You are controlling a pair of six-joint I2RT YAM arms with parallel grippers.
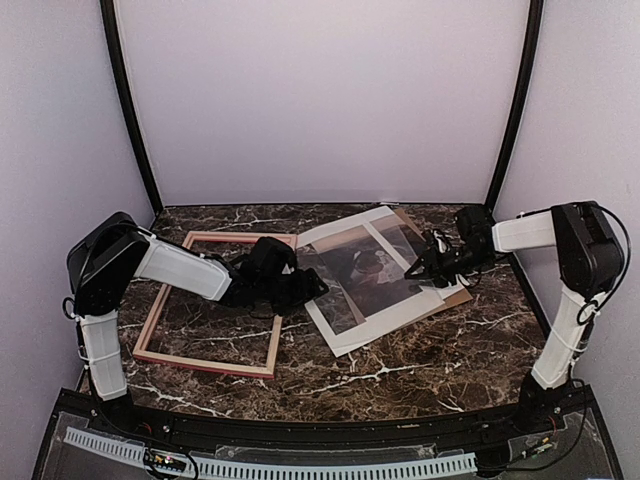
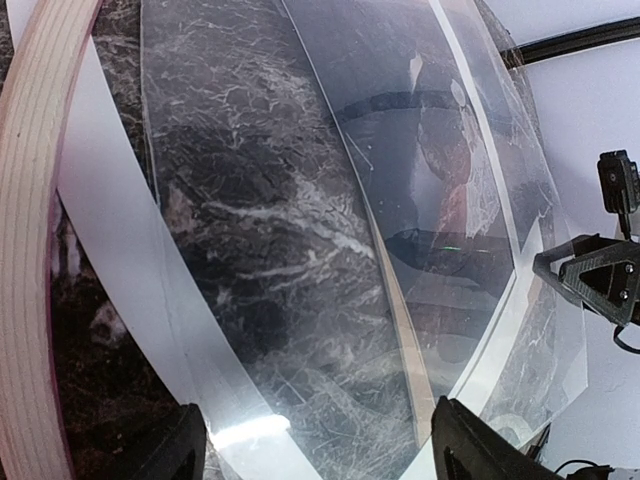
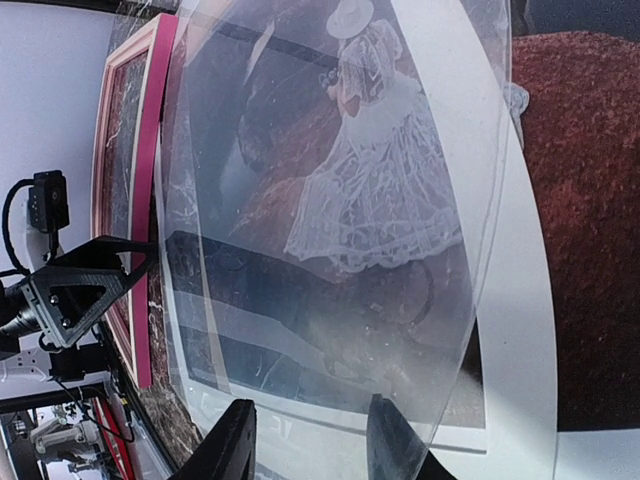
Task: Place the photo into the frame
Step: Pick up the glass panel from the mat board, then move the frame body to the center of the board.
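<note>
The left hand (image 1: 319,284), released, sits at the left edge of the photo (image 1: 362,262), beside the frame (image 1: 205,365); the right hand (image 1: 417,269), also released, sits at its right edge.

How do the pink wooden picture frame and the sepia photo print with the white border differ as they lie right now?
The pink wooden picture frame lies on the left, directly on the dark marble table. The sepia photo print with the white border lies on the right, on a brown backing board. The frame is an open rectangle with marble showing through; the photo is a solid sheet. The photo sits askew to the frame. Both are large, rectangular and flat.
</note>
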